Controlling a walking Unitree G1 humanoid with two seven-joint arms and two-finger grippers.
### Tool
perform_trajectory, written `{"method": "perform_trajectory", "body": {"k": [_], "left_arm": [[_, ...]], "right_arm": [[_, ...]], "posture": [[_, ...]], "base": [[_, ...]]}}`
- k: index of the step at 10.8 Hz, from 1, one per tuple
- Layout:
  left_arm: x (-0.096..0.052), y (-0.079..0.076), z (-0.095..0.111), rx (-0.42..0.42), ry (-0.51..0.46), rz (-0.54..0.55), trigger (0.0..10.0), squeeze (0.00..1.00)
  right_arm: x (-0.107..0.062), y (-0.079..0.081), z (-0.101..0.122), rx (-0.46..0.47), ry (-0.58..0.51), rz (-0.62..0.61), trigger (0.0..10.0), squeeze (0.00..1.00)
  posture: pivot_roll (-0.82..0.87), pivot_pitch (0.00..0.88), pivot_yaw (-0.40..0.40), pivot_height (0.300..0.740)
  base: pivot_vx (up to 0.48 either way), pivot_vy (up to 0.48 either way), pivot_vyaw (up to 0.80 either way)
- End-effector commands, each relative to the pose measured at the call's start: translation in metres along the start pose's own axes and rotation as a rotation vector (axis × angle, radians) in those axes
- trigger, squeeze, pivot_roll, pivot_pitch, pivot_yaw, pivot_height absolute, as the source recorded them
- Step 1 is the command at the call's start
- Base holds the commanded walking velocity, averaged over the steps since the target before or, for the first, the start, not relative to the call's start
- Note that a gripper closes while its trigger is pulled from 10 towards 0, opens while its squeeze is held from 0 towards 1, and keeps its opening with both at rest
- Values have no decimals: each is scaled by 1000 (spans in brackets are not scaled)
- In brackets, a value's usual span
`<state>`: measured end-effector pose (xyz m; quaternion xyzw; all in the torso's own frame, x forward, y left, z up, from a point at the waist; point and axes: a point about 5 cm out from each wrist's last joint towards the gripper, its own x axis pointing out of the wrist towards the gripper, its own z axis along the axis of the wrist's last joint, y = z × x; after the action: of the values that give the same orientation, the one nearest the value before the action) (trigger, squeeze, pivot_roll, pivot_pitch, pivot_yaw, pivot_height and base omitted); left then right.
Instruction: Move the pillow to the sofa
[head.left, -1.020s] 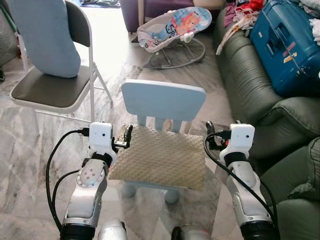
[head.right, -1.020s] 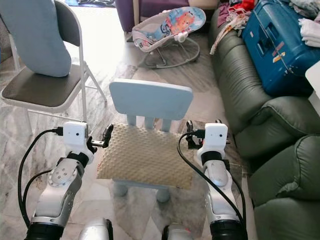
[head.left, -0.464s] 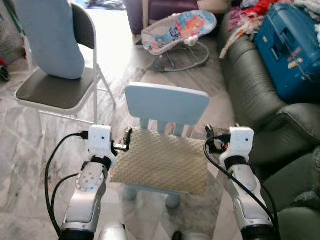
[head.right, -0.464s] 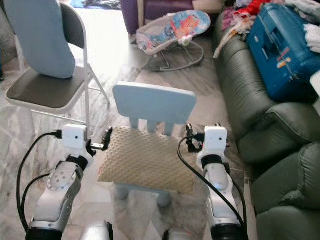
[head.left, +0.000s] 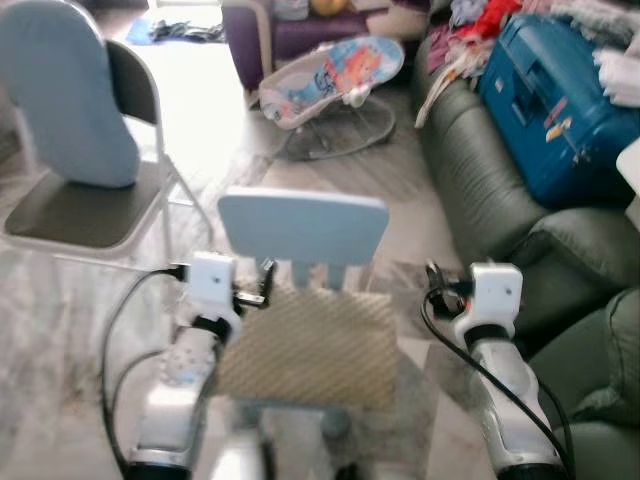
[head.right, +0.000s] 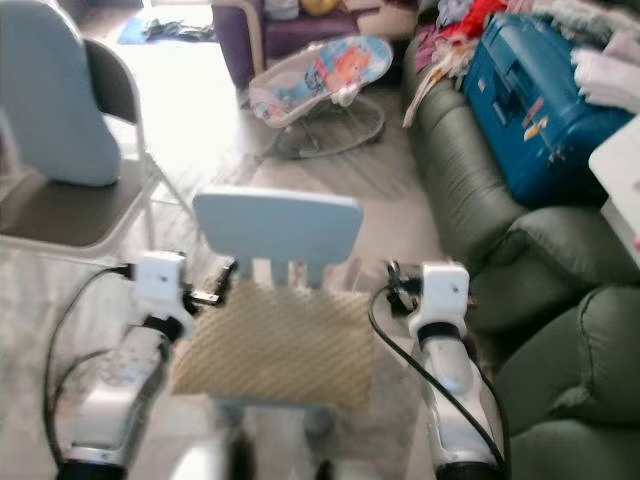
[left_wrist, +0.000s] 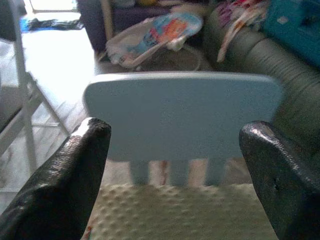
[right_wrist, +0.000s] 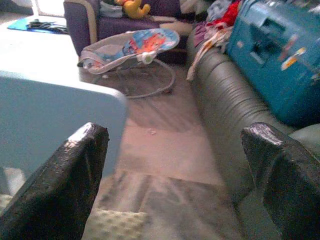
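The pillow (head.left: 310, 345) lies on the small blue chair (head.left: 303, 228). The left gripper (left_wrist: 175, 175) and right gripper (right_wrist: 175, 180) flank it, fingers spread, beside the green sofa (head.left: 480, 190).

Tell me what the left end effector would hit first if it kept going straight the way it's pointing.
Probably the backrest of the small blue chair. The left end effector points right at it, open, above the pillow. Depth is hard to judge.
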<state>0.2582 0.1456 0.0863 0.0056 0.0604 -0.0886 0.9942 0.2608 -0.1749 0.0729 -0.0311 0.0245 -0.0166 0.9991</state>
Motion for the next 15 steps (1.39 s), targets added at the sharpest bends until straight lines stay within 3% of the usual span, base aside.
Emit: {"method": "perform_trajectory", "body": {"k": [1,5,11,15], "left_arm": [[-1,2,1,4,1,21,10000,0],[-5,6,0,11,23,52,10000,0],[-6,5,0,6,47,39,10000,0],[-7,1,2,10,36,21,10000,0]], "right_arm": [[-1,0,0,-3,4,5,10000,0],[2,5,4,-4,-6,37,10000,0],[1,5,3,9,5,32,10000,0],[0,4,2,8,11,32,10000,0]], "posture": [[-11,184,-42,740],[-13,208,-25,740],[-14,225,-21,740],[-11,232,-25,740]], "base": [[0,0,0],[0,0,0],[0,443,0],[0,0,0]]}}
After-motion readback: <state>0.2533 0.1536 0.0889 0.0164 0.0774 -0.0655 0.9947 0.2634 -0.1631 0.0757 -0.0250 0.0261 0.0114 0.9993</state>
